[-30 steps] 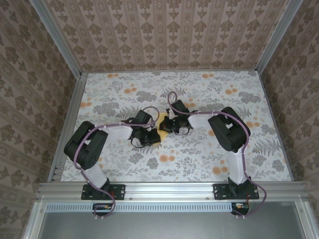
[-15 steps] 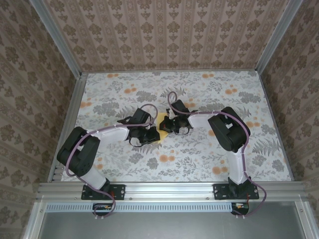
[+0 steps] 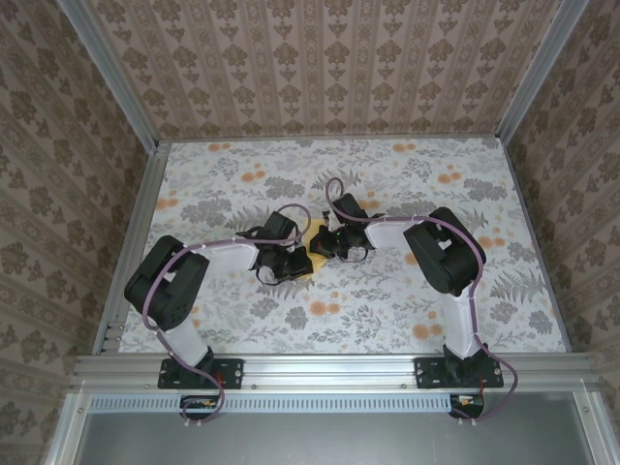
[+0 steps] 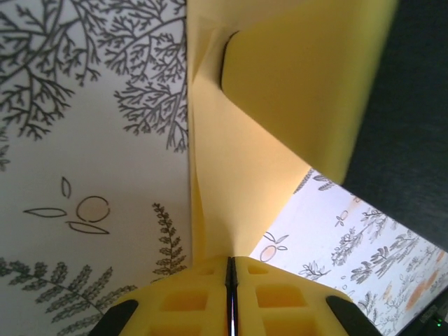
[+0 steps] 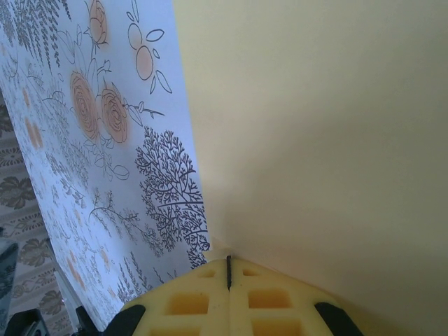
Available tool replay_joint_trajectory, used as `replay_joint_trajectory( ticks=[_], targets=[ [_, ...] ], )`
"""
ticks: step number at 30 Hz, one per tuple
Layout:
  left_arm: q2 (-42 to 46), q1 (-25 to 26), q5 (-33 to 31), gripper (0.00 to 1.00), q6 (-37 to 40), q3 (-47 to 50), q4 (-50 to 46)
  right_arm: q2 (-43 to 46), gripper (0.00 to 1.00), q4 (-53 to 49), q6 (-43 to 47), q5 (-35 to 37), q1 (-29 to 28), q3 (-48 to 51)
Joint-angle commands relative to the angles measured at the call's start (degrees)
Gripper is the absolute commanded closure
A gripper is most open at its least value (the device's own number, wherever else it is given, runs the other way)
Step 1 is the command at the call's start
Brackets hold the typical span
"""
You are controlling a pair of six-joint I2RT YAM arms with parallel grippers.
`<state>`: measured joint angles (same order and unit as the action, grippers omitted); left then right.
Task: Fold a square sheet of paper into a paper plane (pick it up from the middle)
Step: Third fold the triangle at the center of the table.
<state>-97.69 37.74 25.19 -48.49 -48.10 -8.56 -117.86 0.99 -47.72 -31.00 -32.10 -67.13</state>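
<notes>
While left tool (image 4: 231, 264) presses on paper (image 4: 280, 91), elbow (image 3: 163, 289) retracted

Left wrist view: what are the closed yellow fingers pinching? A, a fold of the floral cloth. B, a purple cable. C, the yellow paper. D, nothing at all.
D: the left gripper pinches nothing; its tips press on the square sheet of paper, which lies under them.
</notes>
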Motion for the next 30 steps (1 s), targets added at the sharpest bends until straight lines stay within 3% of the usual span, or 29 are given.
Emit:
replay_joint_trajectory(
  ticks=[1, 11, 18, 30],
  targets=[
    [-1.22, -0.47, -1.17, 0.9, -0.97, -0.47, -1.32, -2.65, 0.96, -4.21, 0.1, 2.79, 0.02, 0.29],
    [-2.11, -0.47, -2.78, 0.91, -1.23, 1.26, -2.87, 5.37, 0.94, -1.3, 0.43, 0.22, 1.77, 2.36],
    [-2.51, -0.48, -2.87, 0.92, -1.43, 1.42, -2.96, 12.68, 0.89, -1.58, 1.52, 0.9, 1.18, 9.06],
    [-2.82, -0.38, -2.78, 0.93, -1.56, 1.44, -2.65, 9.57, 0.96, -1.02, -0.17, 0.34, -2.34, 9.93]
  ],
)
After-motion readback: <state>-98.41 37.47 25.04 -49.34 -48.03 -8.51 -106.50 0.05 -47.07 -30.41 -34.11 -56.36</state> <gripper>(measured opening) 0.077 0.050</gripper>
